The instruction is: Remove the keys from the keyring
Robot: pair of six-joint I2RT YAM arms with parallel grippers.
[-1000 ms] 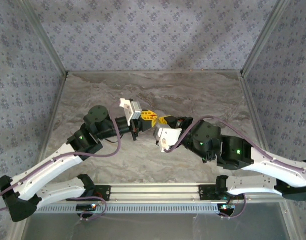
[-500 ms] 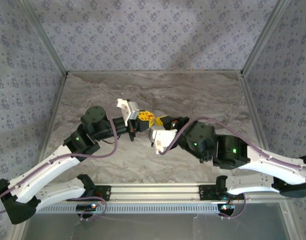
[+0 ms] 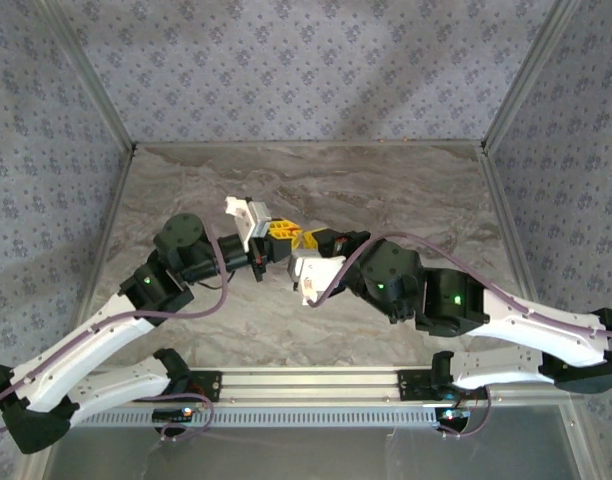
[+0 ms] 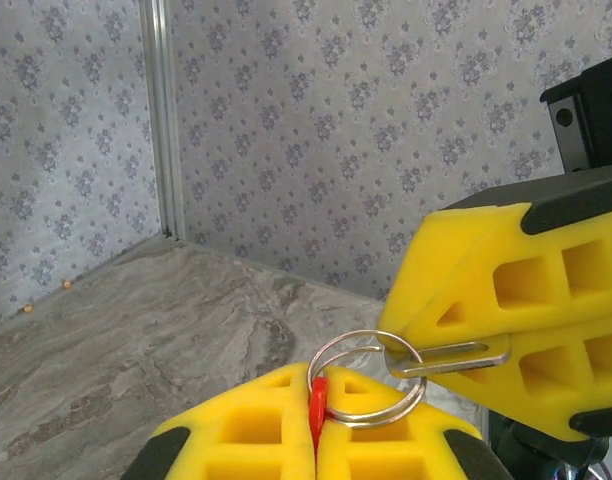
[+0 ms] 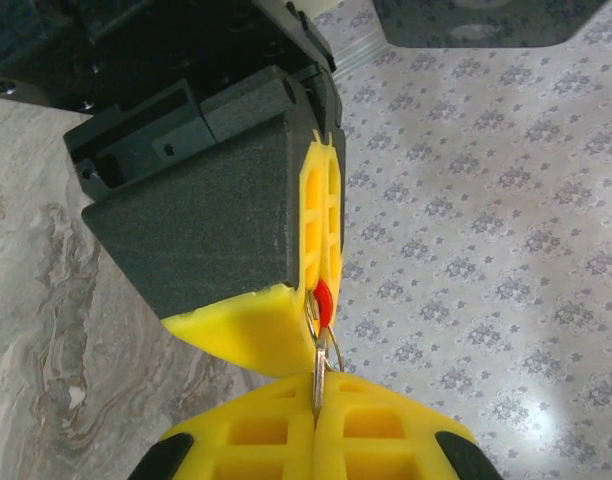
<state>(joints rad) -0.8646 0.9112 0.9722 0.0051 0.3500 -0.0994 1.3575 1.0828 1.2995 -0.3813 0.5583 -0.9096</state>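
Left tool (image 3: 284, 230) shifted left, pinching keyring (image 4: 317, 407)

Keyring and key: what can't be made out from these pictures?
Left wrist view: key mostly buried in the shut right gripper; any further keys can't be told.
Both wrist views: red tag shows just an edge, pinched in the shut left gripper.
Top view: metal ring too small, lost where the grippers meet.
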